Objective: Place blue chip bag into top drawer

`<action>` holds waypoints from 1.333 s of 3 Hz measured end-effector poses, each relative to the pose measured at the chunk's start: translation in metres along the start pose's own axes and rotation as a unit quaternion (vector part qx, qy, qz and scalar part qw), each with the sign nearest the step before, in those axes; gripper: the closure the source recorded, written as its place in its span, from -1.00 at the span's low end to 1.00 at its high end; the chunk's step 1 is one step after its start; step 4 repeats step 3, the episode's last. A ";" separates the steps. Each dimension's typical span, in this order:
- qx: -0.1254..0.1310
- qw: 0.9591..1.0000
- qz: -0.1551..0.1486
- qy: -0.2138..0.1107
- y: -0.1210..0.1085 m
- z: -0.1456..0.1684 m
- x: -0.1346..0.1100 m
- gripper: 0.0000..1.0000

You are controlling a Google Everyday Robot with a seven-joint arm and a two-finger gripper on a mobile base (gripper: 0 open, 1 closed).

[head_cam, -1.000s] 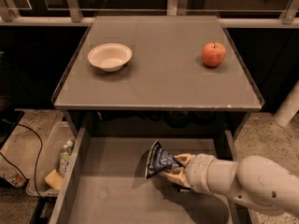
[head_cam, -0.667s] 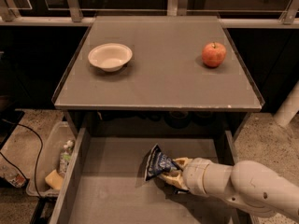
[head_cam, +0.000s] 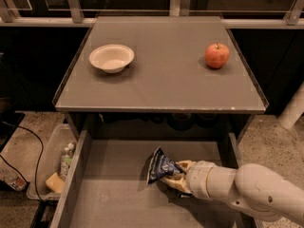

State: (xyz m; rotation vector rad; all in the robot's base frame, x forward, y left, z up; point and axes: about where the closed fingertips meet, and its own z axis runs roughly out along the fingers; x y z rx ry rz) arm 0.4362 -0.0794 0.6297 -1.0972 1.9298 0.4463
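The blue chip bag [head_cam: 160, 165] is a small crumpled dark-blue foil bag with white markings, inside the open top drawer [head_cam: 114, 194], right of its middle and low over the drawer's flat bottom. My gripper [head_cam: 178, 175] reaches in from the lower right on a white arm and is opening at the bag's right edge. The bag stands tilted with one corner pointing up. Whether it rests on the drawer bottom I cannot tell.
On the grey tabletop [head_cam: 166, 84] sit a white bowl [head_cam: 111, 57] at the left and a red apple [head_cam: 217, 55] at the right. A clear plastic bin of clutter [head_cam: 54, 167] stands on the floor left of the drawer. A white post [head_cam: 292, 108] stands at right.
My gripper has moved the chip bag slightly lower inside the drawer. The bowl and apple have not moved.
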 end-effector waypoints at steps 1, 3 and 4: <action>0.000 1.000 0.000 0.000 0.000 0.000 0.000 -0.29; 0.000 1.000 0.000 0.000 0.000 0.000 0.000 -1.00; 0.000 1.000 0.000 0.000 0.000 0.000 0.000 -1.00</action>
